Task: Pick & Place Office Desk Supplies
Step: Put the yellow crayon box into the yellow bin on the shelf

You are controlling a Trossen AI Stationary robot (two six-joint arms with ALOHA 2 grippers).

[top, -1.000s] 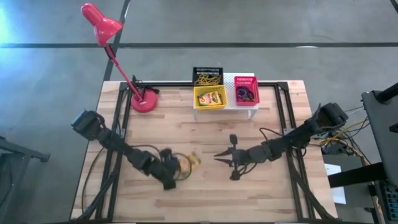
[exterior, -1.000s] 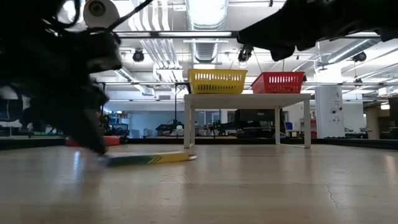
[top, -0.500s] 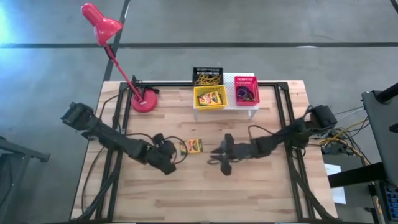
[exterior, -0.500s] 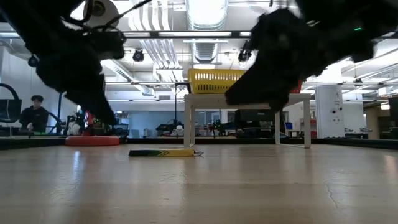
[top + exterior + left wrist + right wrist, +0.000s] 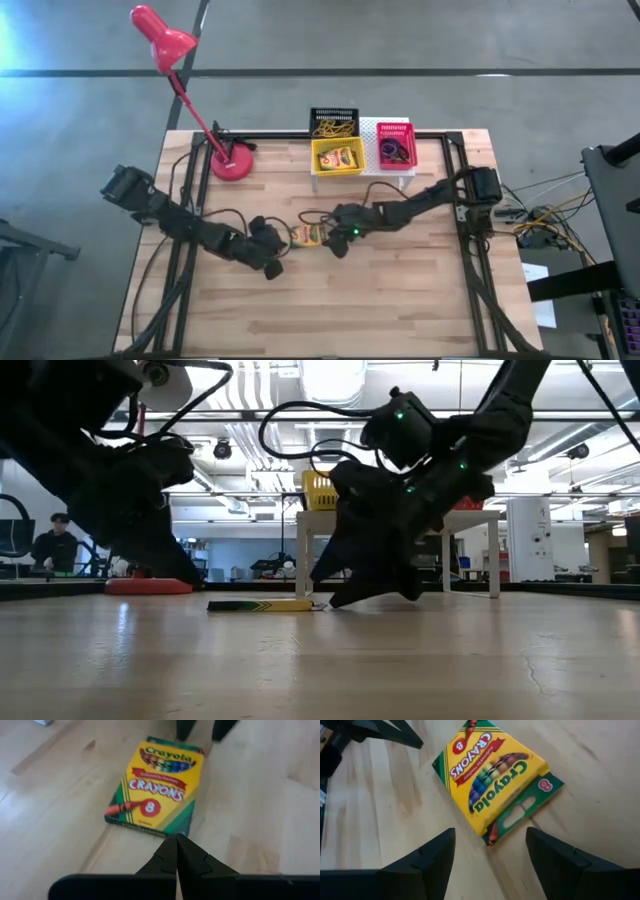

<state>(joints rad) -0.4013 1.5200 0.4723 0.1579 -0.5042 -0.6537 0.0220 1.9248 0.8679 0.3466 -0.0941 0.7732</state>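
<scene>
In the last second the right gripper (image 5: 322, 236) has moved in over the desk (image 5: 400, 300) to the crayon box (image 5: 309, 234), which lies flat beside the left gripper (image 5: 274, 247), and its fingers (image 5: 427, 862) have spread wide apart. The left fingers (image 5: 175, 855) are together and empty, so I judge the right arm will now pick up the box for the yellow basket (image 5: 338, 157)

A yellow-green crayon box (image 5: 492, 776) lies flat on the wooden worktop (image 5: 590, 765). The right gripper (image 5: 490, 851) has its two dark fingers (image 5: 427, 862) spread wide just before the box, not touching it.
</scene>
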